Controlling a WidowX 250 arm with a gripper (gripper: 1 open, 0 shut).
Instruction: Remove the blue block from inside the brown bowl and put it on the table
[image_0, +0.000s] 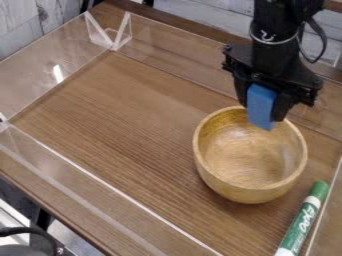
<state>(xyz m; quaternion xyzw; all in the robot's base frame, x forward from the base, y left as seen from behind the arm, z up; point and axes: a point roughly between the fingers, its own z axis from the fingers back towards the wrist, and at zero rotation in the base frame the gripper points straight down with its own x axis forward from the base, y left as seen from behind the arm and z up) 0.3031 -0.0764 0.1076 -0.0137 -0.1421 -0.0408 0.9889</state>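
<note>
The blue block (262, 104) hangs upright over the far rim of the brown bowl (250, 155), clamped between the black fingers of my gripper (265, 108), which is shut on it and points steeply down. The block's lower end sits just above the bowl's back edge, and the bowl's inside shows only bare wood grain. The bowl rests on the dark wood-grain table (120, 110) at the right.
A green-and-white marker (303, 219) lies on the table at the bowl's near right. Low clear acrylic walls (54, 70) run along the table's left and far sides. Black cables hang by the arm at the upper right.
</note>
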